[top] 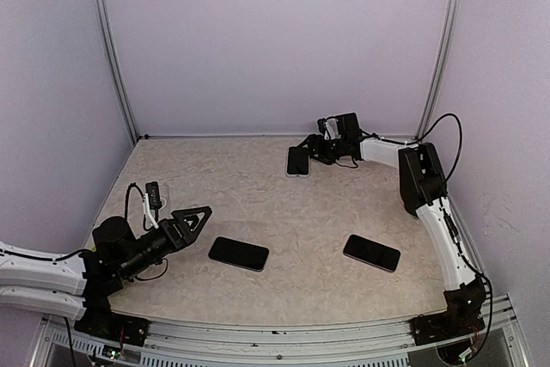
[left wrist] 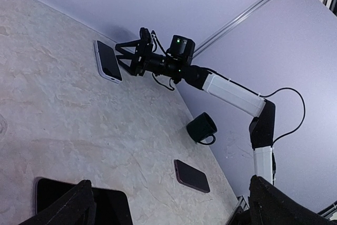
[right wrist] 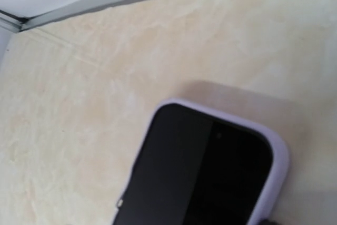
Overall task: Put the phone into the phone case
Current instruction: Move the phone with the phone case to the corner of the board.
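Your right arm reaches to the far middle of the desk. The right jaws stand spread there, just at the right edge of the lavender phone case. They grasp nothing, and you cannot tell whether a finger touches the rim. The case lies flat, and in the right wrist view a dark glossy face fills it. Your left arm holds the left jaws released over the near left of the desk, fingers wide apart and empty. A black phone lies flat just right of them. A second dark phone lies well apart at the near right.
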### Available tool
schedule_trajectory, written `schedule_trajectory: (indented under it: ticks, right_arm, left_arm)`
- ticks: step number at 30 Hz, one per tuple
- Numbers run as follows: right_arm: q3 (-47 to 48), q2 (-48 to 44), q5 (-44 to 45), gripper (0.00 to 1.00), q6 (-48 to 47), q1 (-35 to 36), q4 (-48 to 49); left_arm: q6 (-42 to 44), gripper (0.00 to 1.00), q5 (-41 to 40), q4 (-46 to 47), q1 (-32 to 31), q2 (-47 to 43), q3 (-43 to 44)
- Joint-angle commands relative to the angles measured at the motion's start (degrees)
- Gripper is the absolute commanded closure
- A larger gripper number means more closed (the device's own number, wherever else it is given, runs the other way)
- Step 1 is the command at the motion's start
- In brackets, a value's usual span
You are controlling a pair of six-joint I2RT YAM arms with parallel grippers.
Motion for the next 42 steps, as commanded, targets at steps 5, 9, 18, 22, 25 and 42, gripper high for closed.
schedule_trajectory:
  ticks: [5, 9, 18, 22, 25, 42]
  right_arm:
    - [-9.6, -7.3, 1.7, 0.24, -3.8, 0.0, 2.2]
    - [-18.4, -14.9, 7.7, 0.21, -11.2, 1.4, -0.2]
    - [-24.6, -19.1, 26.6, 0.13, -25.2, 9.0, -8.8]
    - [-24.7, -17.8, 33.7, 0.11, -26.2, 11.1, -10.7]
    - [-24.5, -17.3, 36.3, 0.1, -25.5, 11.9, -11.1]
    - [-13.0, -8.2, 47.8, 0.1, -22.9, 11.9, -16.9]
  left_arm:
    - [-0.4, 0.01, -1.9, -1.1, 0.1, -4.0, -2.1]
    - [-0.3, 0.02, -2.2, -0.6, 0.2, -3.9, -2.2]
    - [0.2, 0.02, -1.4, 2.5, 0.4, -0.2, -1.5]
    - [0.2, 0.02, -1.2, 3.1, 0.4, 0.6, -1.4]
    - [0.1, 0.02, -1.3, 3.0, 0.4, 0.5, -1.7]
    - [0.0, 0.02, -1.7, 3.2, 0.6, 0.6, -1.6]
